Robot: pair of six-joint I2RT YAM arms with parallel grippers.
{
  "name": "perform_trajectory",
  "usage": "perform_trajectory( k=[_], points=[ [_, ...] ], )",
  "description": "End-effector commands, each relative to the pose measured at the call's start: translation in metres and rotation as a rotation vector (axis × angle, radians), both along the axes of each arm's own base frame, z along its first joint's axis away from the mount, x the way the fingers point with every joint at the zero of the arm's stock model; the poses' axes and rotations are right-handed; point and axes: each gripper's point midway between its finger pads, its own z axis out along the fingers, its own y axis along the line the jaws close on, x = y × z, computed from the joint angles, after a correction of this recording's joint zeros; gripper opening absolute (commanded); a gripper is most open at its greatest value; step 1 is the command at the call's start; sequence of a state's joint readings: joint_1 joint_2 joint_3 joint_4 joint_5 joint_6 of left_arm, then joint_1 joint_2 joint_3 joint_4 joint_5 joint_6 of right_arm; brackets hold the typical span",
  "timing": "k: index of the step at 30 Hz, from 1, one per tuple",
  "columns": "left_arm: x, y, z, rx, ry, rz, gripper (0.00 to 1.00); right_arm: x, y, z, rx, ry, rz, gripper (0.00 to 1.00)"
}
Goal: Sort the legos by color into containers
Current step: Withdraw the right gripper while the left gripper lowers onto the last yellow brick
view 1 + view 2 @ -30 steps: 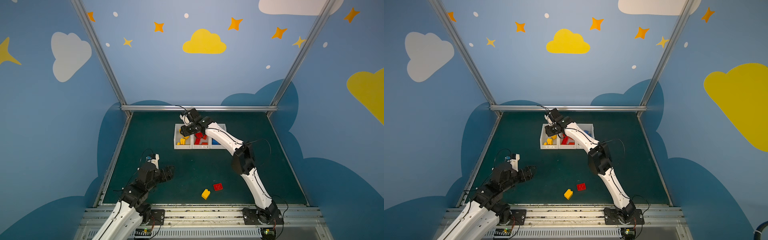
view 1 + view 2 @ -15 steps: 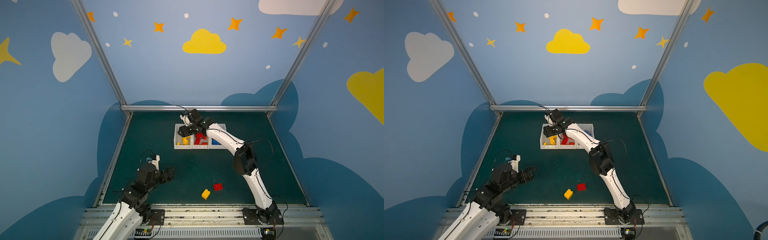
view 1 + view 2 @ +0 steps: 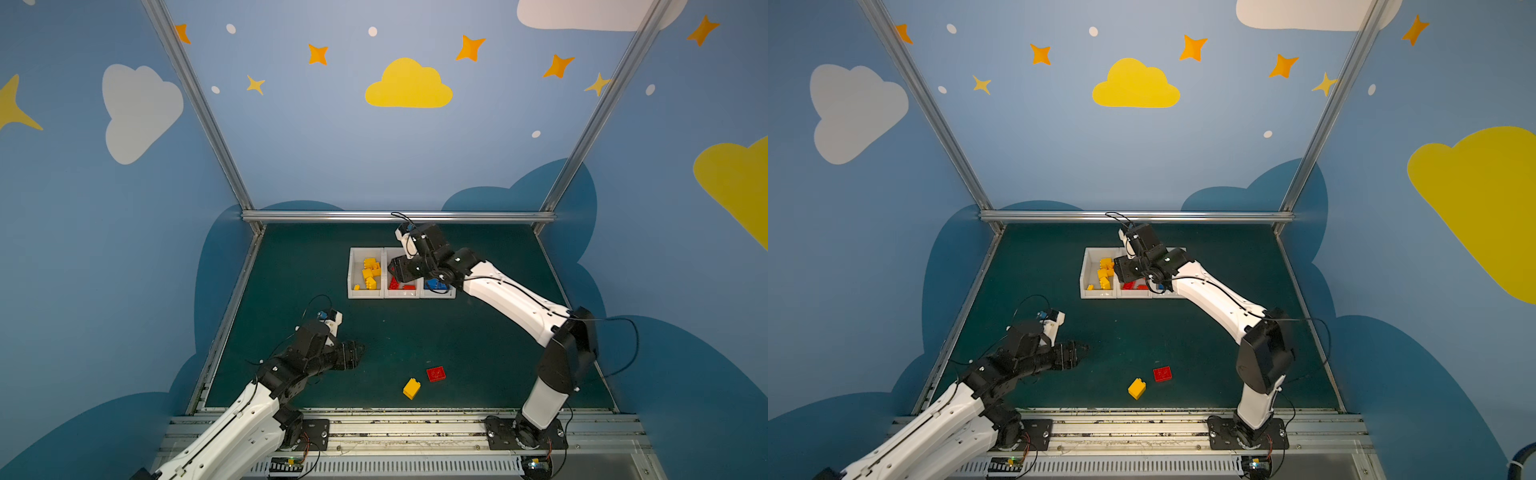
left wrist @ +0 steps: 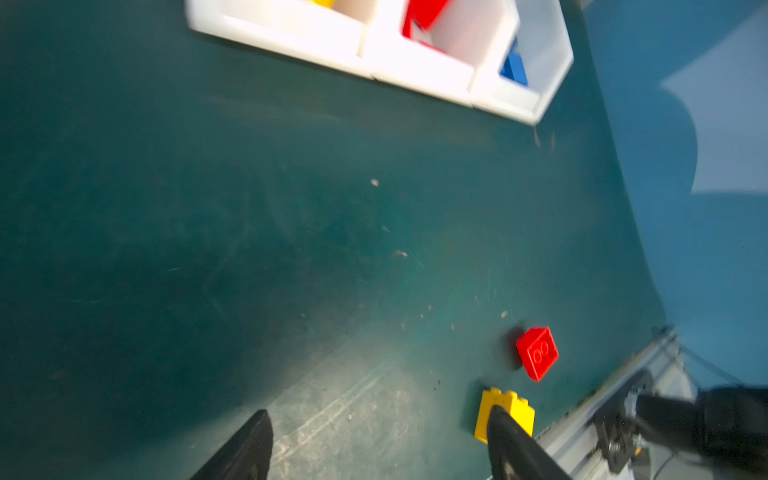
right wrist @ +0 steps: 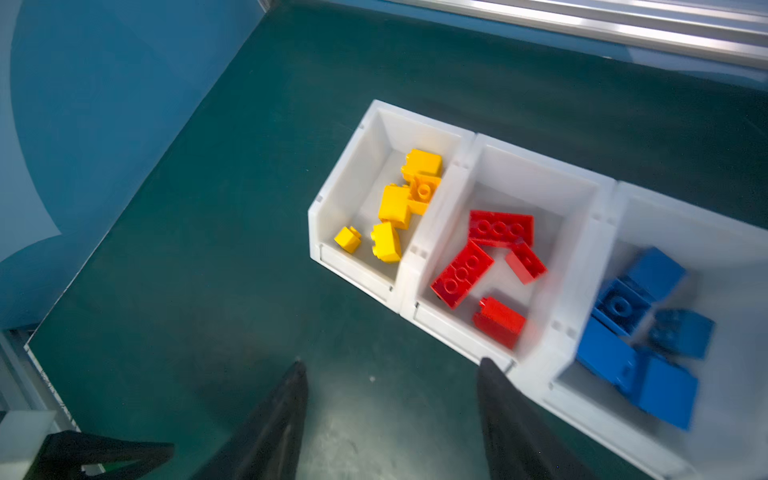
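The right wrist view shows the right end effector [image 5: 390, 419] spread empty beside the bins [image 5: 449, 249], while the left wrist view shows the left end effector [image 4: 380, 444] spread beside a yellow brick [image 4: 500, 405].

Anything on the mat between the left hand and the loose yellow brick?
Nothing: only bare green mat separates the left hand from the yellow brick, as both top views show. The red brick sits beyond it, to the side.

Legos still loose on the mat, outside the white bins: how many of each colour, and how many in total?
Yellow lego: 1
Red lego: 1
Blue: 0
Total: 2
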State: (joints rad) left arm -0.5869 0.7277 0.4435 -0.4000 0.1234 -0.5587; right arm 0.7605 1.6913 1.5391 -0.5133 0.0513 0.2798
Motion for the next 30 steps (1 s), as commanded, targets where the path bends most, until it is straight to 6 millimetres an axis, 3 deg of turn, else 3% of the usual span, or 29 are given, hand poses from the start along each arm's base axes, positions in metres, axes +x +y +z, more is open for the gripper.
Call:
perform_trajectory(
  k=[1, 7, 14, 22, 30],
  points=[
    [-0.002, -0.020, 0.012, 0.045, -0.057, -0.120, 0.80, -0.019, -0.050, -0.031, -0.142, 0.058, -0.117, 0.65],
    [-0.017, -0.061, 0.001, 0.131, -0.033, -0.306, 0.80, -0.062, -0.116, -0.069, -0.231, 0.148, -0.275, 0.65],
    [-0.037, -0.110, -0.015, 0.204, 0.011, -0.482, 0.76, -0.099, -0.163, -0.095, -0.197, 0.199, -0.438, 0.65],
    [-0.062, -0.144, -0.036, 0.261, 0.071, -0.614, 0.73, -0.113, -0.190, -0.092, -0.171, 0.161, -0.503, 0.66],
    [-0.072, -0.157, -0.063, 0.382, 0.166, -0.673, 0.64, -0.124, -0.202, -0.097, -0.157, 0.171, -0.531, 0.66]
  ],
)
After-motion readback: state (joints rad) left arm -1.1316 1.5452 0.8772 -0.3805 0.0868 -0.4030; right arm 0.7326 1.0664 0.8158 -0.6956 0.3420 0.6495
